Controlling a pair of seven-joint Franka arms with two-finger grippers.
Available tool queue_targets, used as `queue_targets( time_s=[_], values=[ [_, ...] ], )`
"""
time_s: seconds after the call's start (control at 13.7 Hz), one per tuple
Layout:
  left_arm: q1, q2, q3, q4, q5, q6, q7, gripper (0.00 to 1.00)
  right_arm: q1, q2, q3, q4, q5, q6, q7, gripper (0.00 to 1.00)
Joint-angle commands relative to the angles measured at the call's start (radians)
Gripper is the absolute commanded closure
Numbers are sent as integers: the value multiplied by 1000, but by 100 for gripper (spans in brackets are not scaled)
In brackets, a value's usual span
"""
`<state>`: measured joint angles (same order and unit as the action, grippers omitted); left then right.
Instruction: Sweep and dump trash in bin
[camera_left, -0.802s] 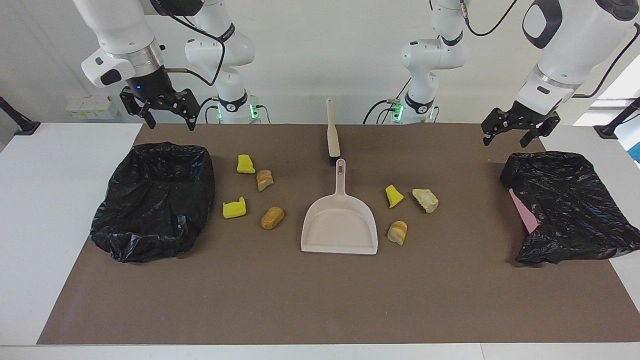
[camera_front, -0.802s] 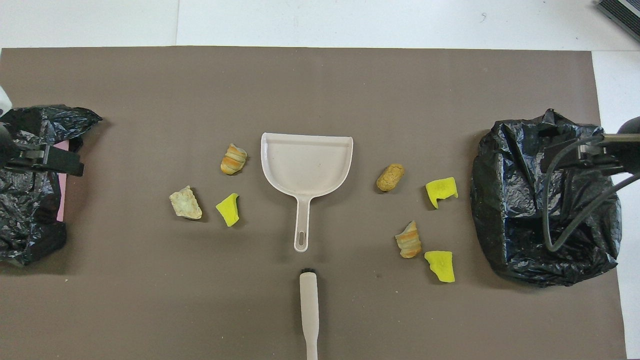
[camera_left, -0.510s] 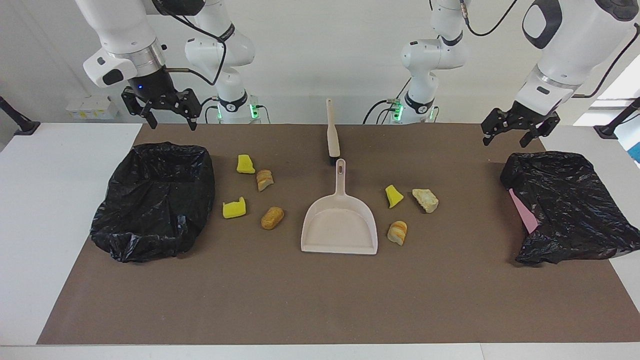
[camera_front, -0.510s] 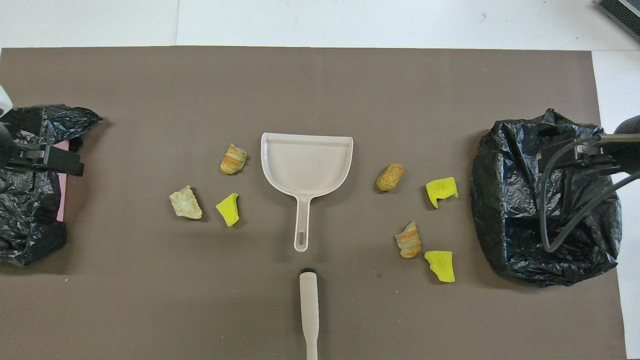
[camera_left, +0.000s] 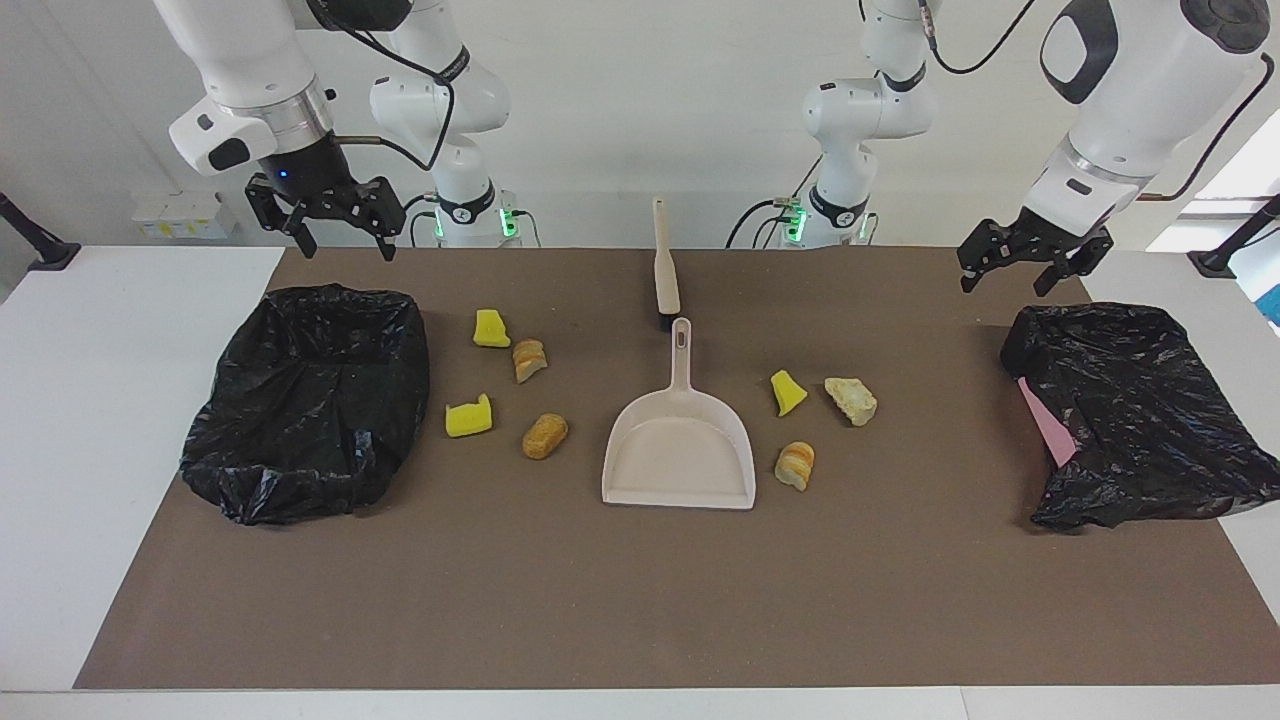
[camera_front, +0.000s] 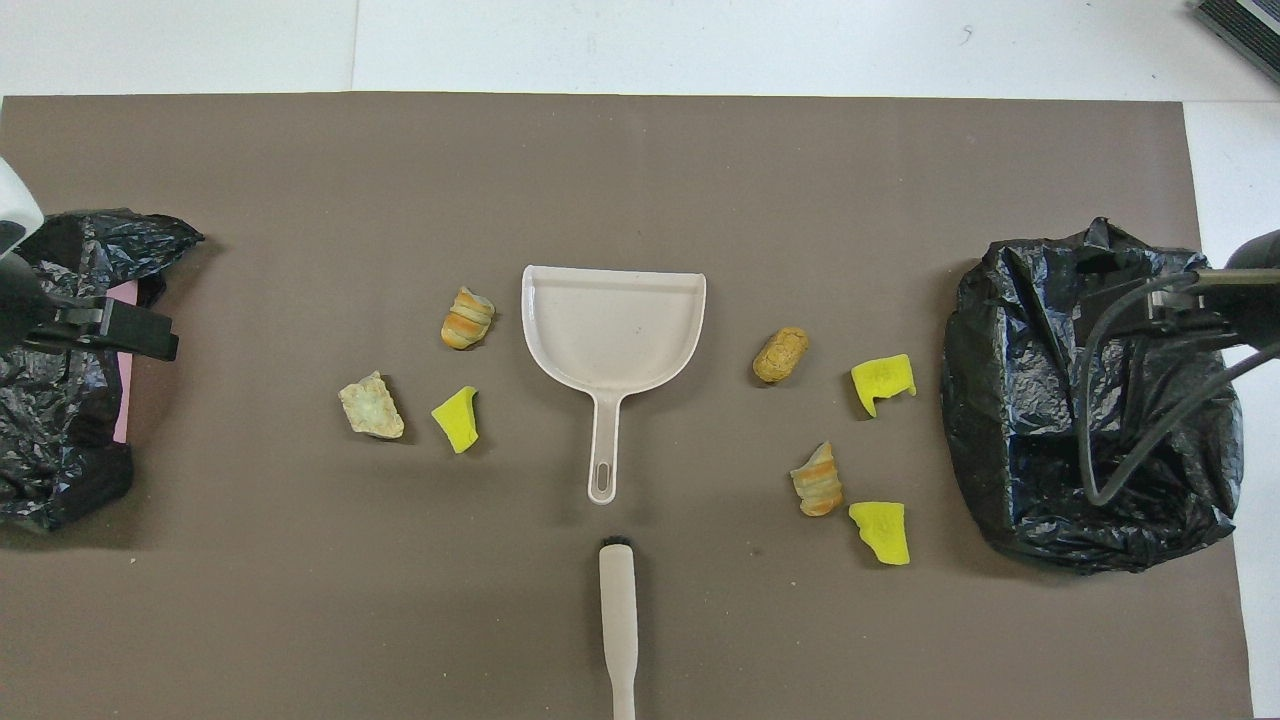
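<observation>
Several pieces of trash lie on the brown mat in two groups either side of the beige dustpan (camera_left: 680, 450). Yellow sponge chunks (camera_left: 468, 417) and bread lumps (camera_left: 545, 436) lie toward the right arm's end. A sponge chunk (camera_left: 787, 391) and two bread lumps (camera_left: 851, 400) lie toward the left arm's end. A black-bagged bin (camera_left: 310, 400) stands at the right arm's end, and another bin (camera_left: 1130, 410) at the left arm's end. My right gripper (camera_left: 345, 245) hangs open over the first bin's edge nearer the robots. My left gripper (camera_left: 1005, 282) hangs open beside the other bin. Both are empty.
A beige brush (camera_left: 664, 265) lies in line with the dustpan's handle, nearer to the robots, bristles toward the pan. Pink shows under the bag (camera_left: 1045, 425) of the bin at the left arm's end. White table (camera_left: 90, 400) surrounds the mat.
Both grippers have kept their height. The left one has drifted a little toward the table's middle. The trash, dustpan and brush have not moved.
</observation>
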<state>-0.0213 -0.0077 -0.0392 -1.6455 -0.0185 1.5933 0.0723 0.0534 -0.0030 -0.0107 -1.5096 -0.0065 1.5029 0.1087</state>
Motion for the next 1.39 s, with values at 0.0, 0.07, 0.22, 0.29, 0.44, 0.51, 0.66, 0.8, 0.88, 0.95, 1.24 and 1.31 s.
queue_targets(
  time_s=[0.0,0.07,0.22,0.29,0.44,0.51,0.66,0.8,0.88,0.95,1.24,1.31],
  values=[
    [-51,-28,1,-98,0,74,-5,0,-20,-12,5,-14,20,-6,-26,0],
    [-71,-46,1,-146,-3,106,-5,0,-20,-14,5,-17,20,-4,-29,0],
    [-85,-72,-1,-241,-40,164,7,0,-18,-15,6,-21,19,2,-18,0],
    [-115,-87,1,-291,-69,210,9,0,-12,-17,5,-24,14,5,-17,0],
    [-176,-92,-1,-387,-81,308,7,0,-18,-17,5,-24,5,3,-20,0],
    [-225,-92,1,-431,-98,342,7,0,-14,-15,5,-24,3,14,-18,0],
    [-304,-106,1,-505,-106,385,-6,0,-3,-8,6,-24,0,39,-18,0],
    [-396,-129,1,-552,-107,390,-78,0,17,23,8,-26,-1,83,-4,0],
    [-445,-143,1,-582,-107,399,-139,0,40,40,8,-29,-3,104,11,0],
    [-497,-153,1,-617,-107,419,-190,0,64,60,8,-37,-3,126,32,0],
    [-716,-205,1,-743,-112,514,-441,0,175,132,9,-78,-3,246,185,0],
    [-765,-224,-1,-766,-113,531,-488,0,196,147,9,-87,-3,272,215,0]
  ],
)
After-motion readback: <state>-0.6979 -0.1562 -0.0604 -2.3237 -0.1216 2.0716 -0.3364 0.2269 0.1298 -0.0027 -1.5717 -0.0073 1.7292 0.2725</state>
